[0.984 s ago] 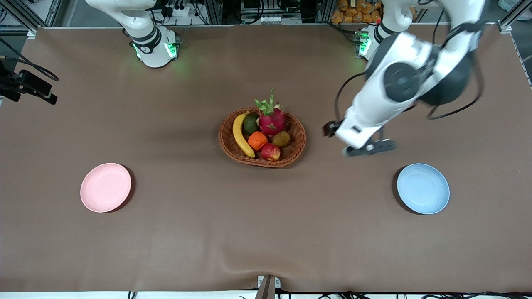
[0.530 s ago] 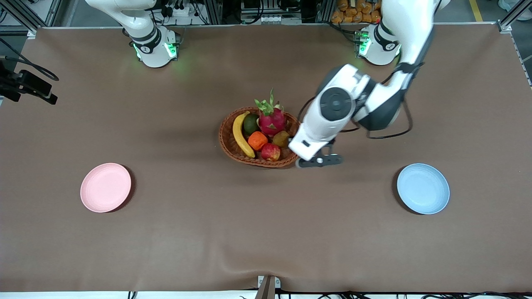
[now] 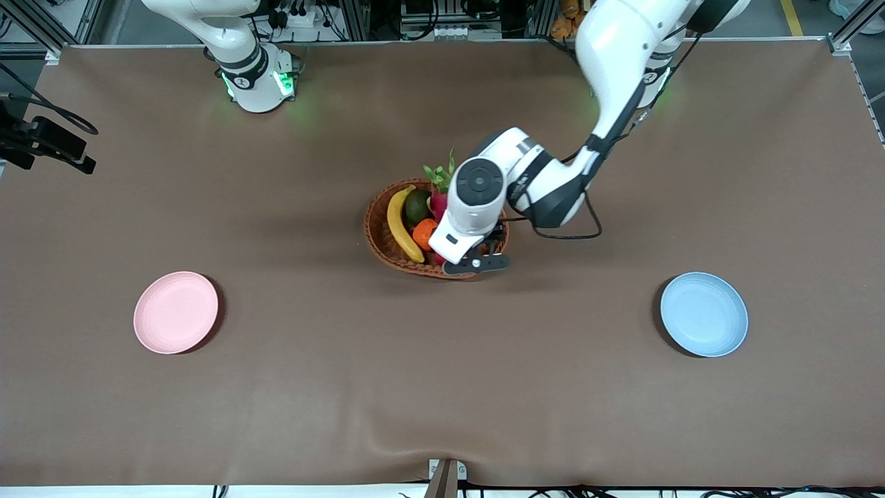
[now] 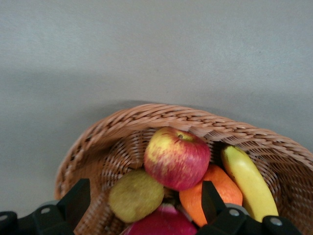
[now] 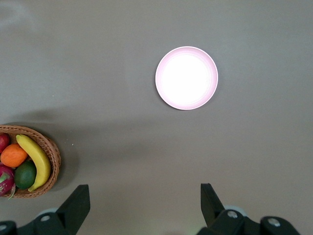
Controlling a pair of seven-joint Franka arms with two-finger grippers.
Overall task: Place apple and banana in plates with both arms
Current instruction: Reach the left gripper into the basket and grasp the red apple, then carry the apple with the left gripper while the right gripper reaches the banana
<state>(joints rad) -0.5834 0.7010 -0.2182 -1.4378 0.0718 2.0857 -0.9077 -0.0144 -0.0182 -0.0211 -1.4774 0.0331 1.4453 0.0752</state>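
1. The left gripper (image 4: pixel 144 208) is hanging spread over the basket (image 3: pixel 379 238), with the apple (image 4: pixel 176 157) lying uncovered between pear (image 4: pixel 135 195) and orange (image 4: pixel 214 192).
2. The left arm (image 3: pixel 525 183) is covering the dragon fruit (image 3: pixel 437 181).
3. Both plates, pink (image 3: pixel 175 312) and blue (image 3: pixel 704 314), are sitting bare.

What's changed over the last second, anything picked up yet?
The left claw swung in from near the blue plate to hang open over the basket, above the apple. Nothing is gripped yet. The fruit, both plates and the waiting right claw stayed put.
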